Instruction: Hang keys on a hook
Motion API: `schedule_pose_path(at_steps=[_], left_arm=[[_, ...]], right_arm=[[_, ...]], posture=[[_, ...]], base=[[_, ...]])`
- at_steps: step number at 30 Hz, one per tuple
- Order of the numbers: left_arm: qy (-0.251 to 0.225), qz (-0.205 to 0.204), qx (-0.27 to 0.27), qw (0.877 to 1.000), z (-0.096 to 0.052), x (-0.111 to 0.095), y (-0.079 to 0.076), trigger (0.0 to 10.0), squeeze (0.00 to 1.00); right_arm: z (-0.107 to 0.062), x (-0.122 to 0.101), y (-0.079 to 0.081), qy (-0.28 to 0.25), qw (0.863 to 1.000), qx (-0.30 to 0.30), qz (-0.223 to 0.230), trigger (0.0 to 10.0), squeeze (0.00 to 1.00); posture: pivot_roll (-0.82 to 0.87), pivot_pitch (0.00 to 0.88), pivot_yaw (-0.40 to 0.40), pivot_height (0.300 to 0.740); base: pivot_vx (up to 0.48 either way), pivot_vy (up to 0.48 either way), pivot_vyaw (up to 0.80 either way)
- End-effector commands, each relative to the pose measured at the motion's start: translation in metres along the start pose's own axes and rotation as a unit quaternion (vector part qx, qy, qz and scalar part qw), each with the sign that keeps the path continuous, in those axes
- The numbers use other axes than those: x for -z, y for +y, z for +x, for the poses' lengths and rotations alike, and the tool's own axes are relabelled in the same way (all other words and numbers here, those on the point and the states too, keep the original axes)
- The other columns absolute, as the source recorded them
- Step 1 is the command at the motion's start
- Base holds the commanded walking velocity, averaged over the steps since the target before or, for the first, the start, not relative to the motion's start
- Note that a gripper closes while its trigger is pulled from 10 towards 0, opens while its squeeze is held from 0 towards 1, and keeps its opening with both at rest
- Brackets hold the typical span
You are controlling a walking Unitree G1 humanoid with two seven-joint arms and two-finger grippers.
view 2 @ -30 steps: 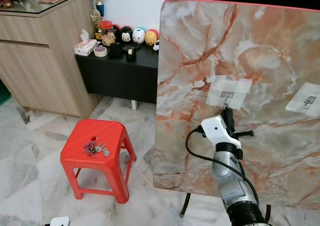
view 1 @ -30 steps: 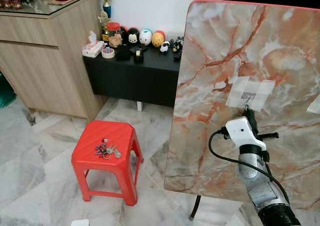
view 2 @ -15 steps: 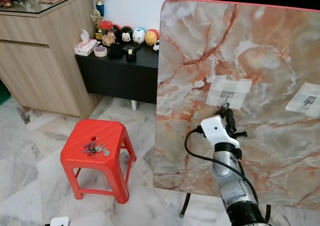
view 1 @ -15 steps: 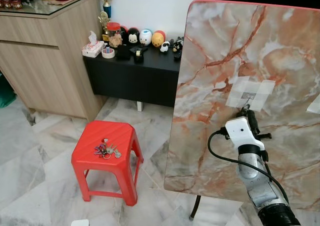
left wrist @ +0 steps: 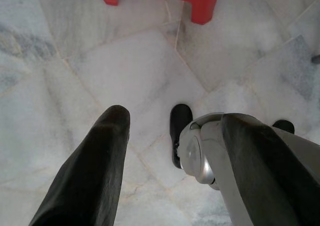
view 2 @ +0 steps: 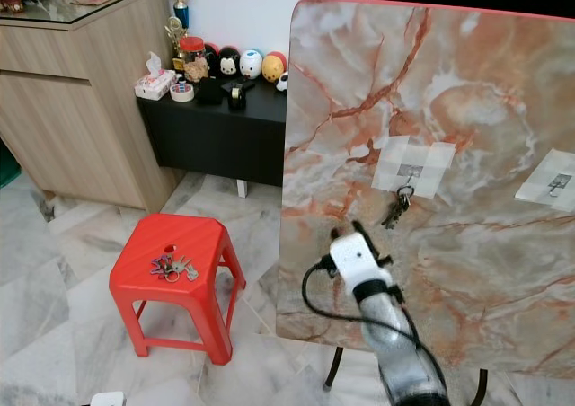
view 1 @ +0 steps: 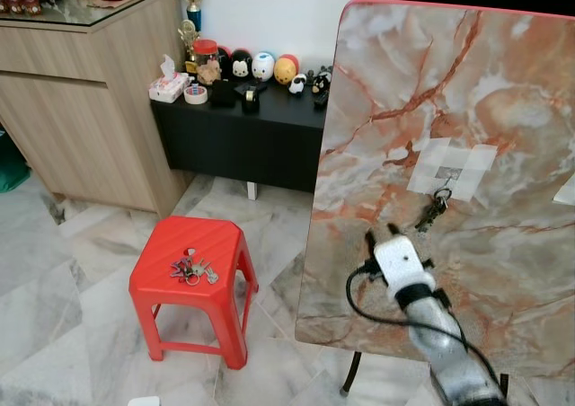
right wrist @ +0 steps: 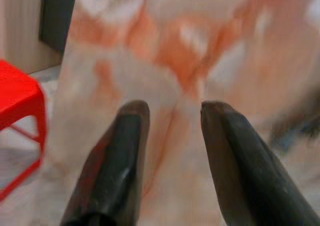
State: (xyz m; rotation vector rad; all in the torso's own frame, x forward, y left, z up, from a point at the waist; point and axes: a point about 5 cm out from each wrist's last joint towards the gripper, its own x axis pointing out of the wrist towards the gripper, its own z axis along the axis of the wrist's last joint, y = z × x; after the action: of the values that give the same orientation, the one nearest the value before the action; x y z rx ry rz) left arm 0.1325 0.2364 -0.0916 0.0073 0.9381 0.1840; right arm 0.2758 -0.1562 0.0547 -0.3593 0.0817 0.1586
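Observation:
A dark bunch of keys (view 1: 433,210) hangs from a small hook (view 1: 444,183) taped to the upright marble board (view 1: 449,92). My right gripper (view 1: 370,238) sits lower and to the left of those keys, apart from them, its fingers (right wrist: 131,151) open with nothing between them, facing the board. A second bunch of keys (view 1: 190,269) lies on top of the red plastic stool (view 1: 192,276) at the left. Another taped hook (view 2: 557,184) sits at the board's right edge. My left gripper (left wrist: 170,136) hangs open above the marble floor, near the stool's legs (left wrist: 202,6).
A black low cabinet (view 1: 238,132) with small figurines and a tissue box stands against the wall behind the stool. A wooden sideboard (view 1: 85,92) fills the far left. The board's metal leg (view 1: 349,370) rests on the marble floor.
My right gripper has let go of the keys at the hook and dropped down and left, away from the board. The keys now hang free on the hook.

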Motion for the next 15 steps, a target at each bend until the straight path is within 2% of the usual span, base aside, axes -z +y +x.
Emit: schedule_pose_path(at_steps=[1,2,4,7,8,10,11,12,15], left_arm=[[0.011,0.0,-0.001,1.0,-0.001,0.005,0.002,10.0,0.0],[0.011,0.0,-0.001,1.0,-0.001,0.005,0.002,10.0,0.0],[0.011,0.001,-0.001,1.0,-0.001,0.005,0.003,10.0,0.0],[0.01,0.008,0.001,1.0,-0.001,0.003,0.004,10.0,0.0],[0.01,0.008,0.001,1.0,-0.001,0.003,0.004,10.0,0.0],[0.009,0.009,0.001,1.0,-0.001,0.003,0.005,10.0,0.0],[0.008,0.011,0.002,1.0,-0.001,0.002,0.005,10.0,0.0],[0.007,0.015,0.004,1.0,0.0,0.0,0.005,10.0,0.0],[0.006,0.019,0.005,1.0,0.0,-0.002,0.005,10.0,0.0]], right_arm=[[-0.008,0.019,-0.017,0.063,0.996,0.042,0.045,10.0,0.0],[-0.008,0.019,-0.017,0.063,0.996,0.042,0.045,10.0,0.0],[-0.019,0.044,-0.023,0.129,0.988,0.057,0.07,10.0,0.0],[-0.036,0.079,-0.024,0.191,0.974,0.066,0.101,10.0,0.0],[-0.036,0.079,-0.024,0.191,0.974,0.066,0.101,10.0,0.0],[-0.043,0.094,-0.02,0.23,0.964,0.069,0.118,10.0,0.0],[-0.048,0.104,-0.015,0.257,0.954,0.071,0.137,10.0,0.0],[-0.058,0.119,-0.002,0.304,0.936,0.063,0.165,10.0,0.0],[-0.072,0.134,0.012,0.359,0.909,0.067,0.203,10.0,0.0]], posture=[[0.08,0.0,-0.065,0.74],[0.08,0.0,-0.065,0.74],[0.08,0.0,-0.058,0.74],[0.07,0.0,-0.044,0.74],[0.07,0.0,-0.044,0.74],[0.06,0.0,-0.038,0.74],[0.06,0.0,-0.03,0.74],[0.05,0.0,-0.02,0.74],[0.04,0.0,-0.006,0.74]], base=[[0.0,0.0,0.0],[0.0,0.0,0.0],[0.0,0.0,0.0],[0.0,0.0,0.0],[0.0,0.0,0.0],[0.0,0.0,0.0],[0.0,0.0,0.0],[0.0,0.0,0.0],[0.0,0.0,0.0]])
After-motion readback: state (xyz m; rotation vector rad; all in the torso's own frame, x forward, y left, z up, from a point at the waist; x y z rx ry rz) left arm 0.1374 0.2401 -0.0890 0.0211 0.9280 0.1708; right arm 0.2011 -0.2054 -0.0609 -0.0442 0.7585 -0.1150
